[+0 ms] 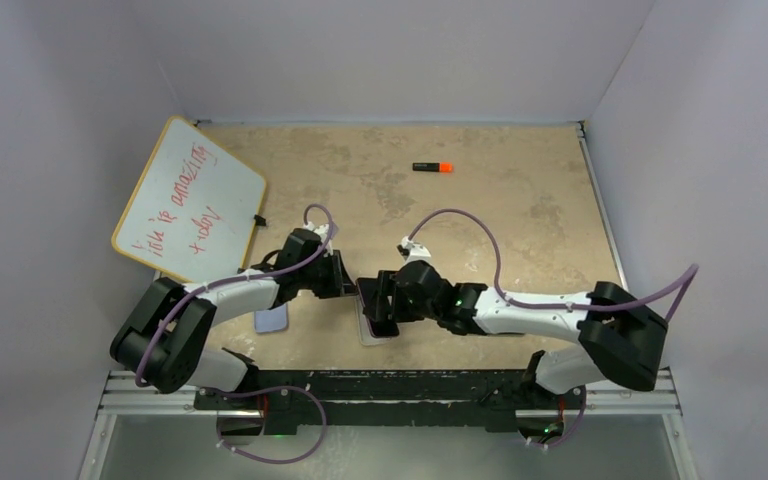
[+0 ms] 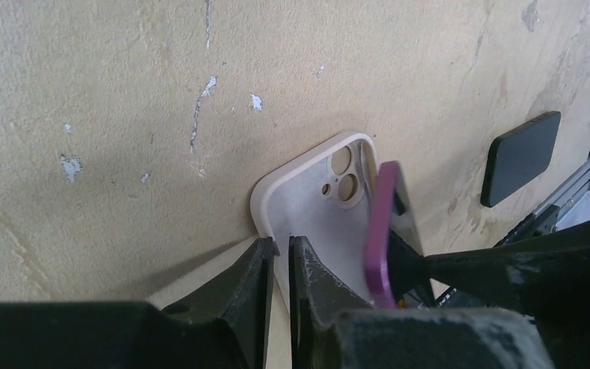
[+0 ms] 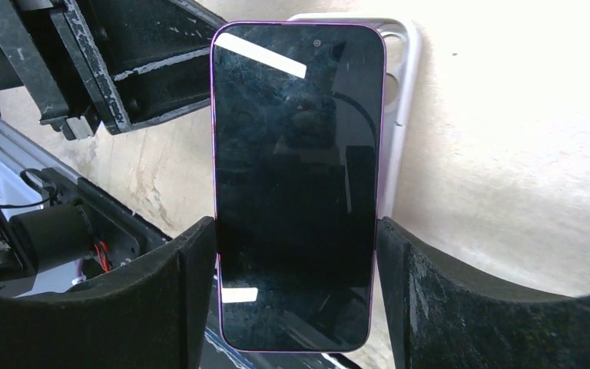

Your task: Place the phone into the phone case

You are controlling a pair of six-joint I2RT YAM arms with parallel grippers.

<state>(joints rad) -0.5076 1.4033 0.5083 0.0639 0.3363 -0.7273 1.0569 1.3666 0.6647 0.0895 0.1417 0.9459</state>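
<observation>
We see two robot arms meeting at the middle of a tan table [image 2: 123, 115].

The right gripper [image 3: 296, 224] has the phone [image 3: 296, 154] clamped across its width, one finger pressed on each long side. The dark screen faces the right wrist camera. From the left wrist view the phone is raised on one long purple edge, tilted above the case [image 2: 307, 204], not yet lying in it.

The case is white and lies open side up on the table, with its camera holes at the far end. In the right wrist view its rim shows past the top and right side of the phone, so the two are roughly lined up.

The left gripper [image 2: 280, 244] has its fingers almost together, leaving only a thin slit. The near corner rim of the case runs into that slit, so we judge it is pinching the case to steady it.

We judge the step in hand to be seating the phone. The next move calls for lowering the raised edge until the phone lies flat inside the rim, matching its top to the camera-hole end, then pressing it in while the case is kept from sliding.
</observation>
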